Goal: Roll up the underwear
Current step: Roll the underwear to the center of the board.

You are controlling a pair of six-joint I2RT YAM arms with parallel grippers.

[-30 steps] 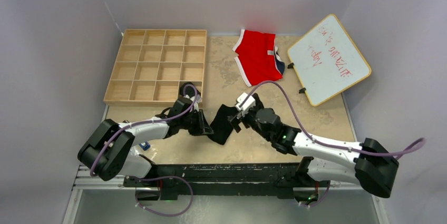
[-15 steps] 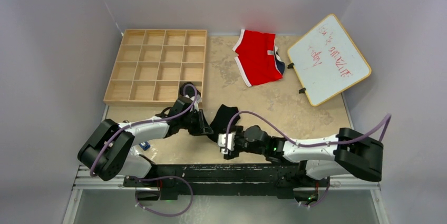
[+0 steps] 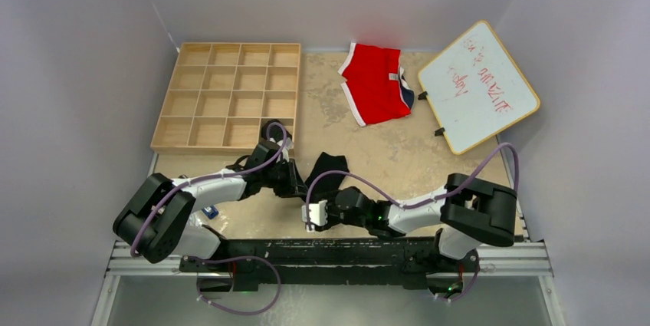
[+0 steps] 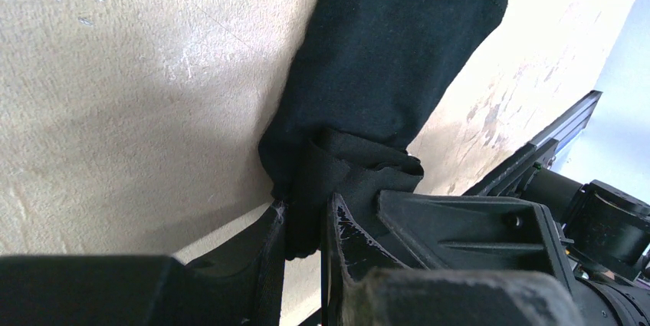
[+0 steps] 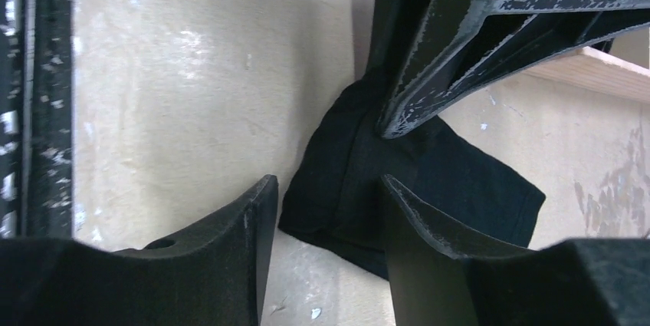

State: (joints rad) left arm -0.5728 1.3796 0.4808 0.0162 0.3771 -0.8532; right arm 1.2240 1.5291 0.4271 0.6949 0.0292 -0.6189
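Observation:
One black underwear [image 3: 328, 166] lies on the tan tabletop between the two arms, its long body [image 4: 391, 65] stretching away from my left gripper. My left gripper [image 4: 306, 222] is shut on a bunched fold at the near end of it; in the top view this gripper [image 3: 300, 185] sits at the garment's left side. My right gripper [image 3: 313, 202] is low at the near edge, open. In the right wrist view its fingertips [image 5: 326, 195] straddle the near corner of the underwear [image 5: 460, 188] without squeezing it.
A wooden grid tray [image 3: 228, 96] stands at the back left. Red briefs [image 3: 375, 84] with white trim lie at the back centre, next to a tilted whiteboard [image 3: 477, 84] at the right. A metal rail [image 5: 46, 96] runs along the near table edge.
My right arm has swung from the underwear's right side down to the near edge and turned toward its near corner, its jaws narrowing. The left gripper has kept its hold and place.

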